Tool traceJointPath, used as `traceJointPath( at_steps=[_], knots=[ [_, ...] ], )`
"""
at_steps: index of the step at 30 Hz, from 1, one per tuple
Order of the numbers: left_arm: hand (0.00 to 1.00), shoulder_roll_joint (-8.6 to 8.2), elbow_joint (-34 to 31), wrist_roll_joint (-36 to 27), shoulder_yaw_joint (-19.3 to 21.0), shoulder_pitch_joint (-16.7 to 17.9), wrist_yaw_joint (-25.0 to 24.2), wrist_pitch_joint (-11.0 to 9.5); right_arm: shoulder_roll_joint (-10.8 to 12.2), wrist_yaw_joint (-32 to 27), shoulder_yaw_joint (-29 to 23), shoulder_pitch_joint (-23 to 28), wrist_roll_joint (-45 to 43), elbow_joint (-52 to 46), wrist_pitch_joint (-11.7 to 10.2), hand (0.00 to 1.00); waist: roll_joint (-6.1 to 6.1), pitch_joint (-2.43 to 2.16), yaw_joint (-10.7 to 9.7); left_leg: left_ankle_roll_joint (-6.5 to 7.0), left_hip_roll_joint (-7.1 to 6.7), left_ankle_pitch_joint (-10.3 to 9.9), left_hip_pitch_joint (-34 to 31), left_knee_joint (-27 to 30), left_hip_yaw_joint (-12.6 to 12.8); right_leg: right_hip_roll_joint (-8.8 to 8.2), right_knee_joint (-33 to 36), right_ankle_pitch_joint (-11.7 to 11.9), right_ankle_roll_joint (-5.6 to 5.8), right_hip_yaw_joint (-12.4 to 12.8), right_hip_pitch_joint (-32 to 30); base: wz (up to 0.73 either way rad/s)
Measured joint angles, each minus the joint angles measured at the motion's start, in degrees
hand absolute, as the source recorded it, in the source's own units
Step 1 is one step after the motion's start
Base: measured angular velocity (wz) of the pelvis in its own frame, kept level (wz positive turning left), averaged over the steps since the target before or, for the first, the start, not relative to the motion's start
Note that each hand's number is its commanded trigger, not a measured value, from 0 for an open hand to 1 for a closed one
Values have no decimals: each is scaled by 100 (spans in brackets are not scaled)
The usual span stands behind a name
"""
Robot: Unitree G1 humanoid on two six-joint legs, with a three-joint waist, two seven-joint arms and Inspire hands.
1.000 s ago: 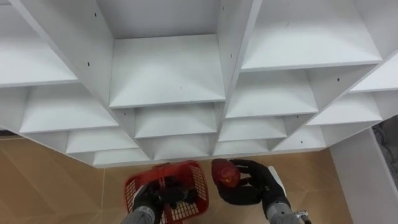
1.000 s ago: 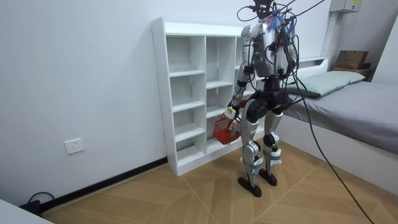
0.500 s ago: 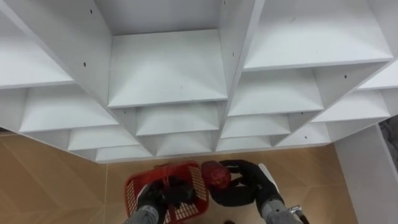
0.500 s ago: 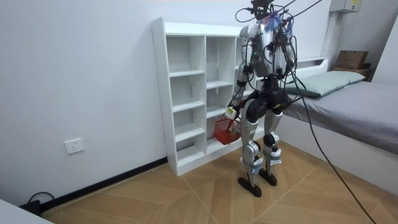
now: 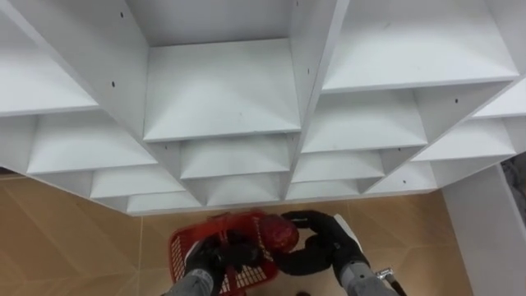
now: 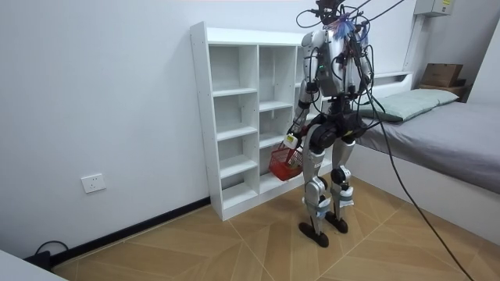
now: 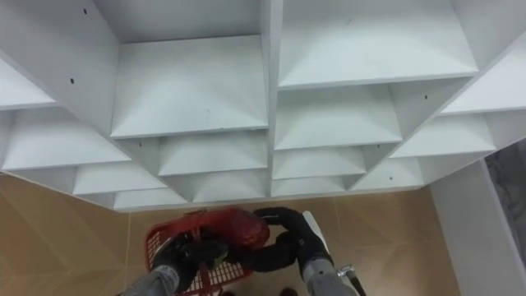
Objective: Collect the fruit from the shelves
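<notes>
Robot stands close before the white closet (image 5: pixel 222 90), an open shelf unit, on wood floor (image 5: pixel 66 238); the bed (image 6: pixel 437 133) lies off at the room view's right.

Progress: scanning the compartments left to right, every one that shows looks bare, no fruit on any shelf board. One red fruit (image 5: pixel 278 234) is out of the closet and in hand, low and near the robot, at the right rim of the red basket (image 5: pixel 182 247), overlapping that rim from above. It is not yet let go. Judged from this, picking is done for this piece and the drop into the basket is what remains. Whether other fruit already lies in the basket cannot be told; the hand and handle cover much of its inside.

Hands, left to right:
- Left hand (image 5: pixel 207 261): at the basket's near side, fingers curled round the red handle, carrying it off the floor. In the room view the basket hangs at thigh height beside the lower shelves.
- Right hand (image 5: pixel 325 242): just right of the basket, fingers arched over the red fruit and thumb beneath, closed snugly on it.
</notes>
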Motion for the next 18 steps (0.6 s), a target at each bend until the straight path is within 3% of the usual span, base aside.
traceJointPath(
  at_steps=[5,18],
  knots=[
    [100,-9,-88,-3,-30,2,0,-2,-9,116,6,11,-2,0,2,100,-1,0,90,0,0,0,2,-2,-1,0,0,0,0,2,-1,0],
    [100,28,-274,-4,-58,22,2,-1,-58,185,-9,-45,15,-9,-1,100,-6,-2,83,0,0,1,-1,-6,-7,-2,-1,0,0,-6,-3,0]
  ],
)
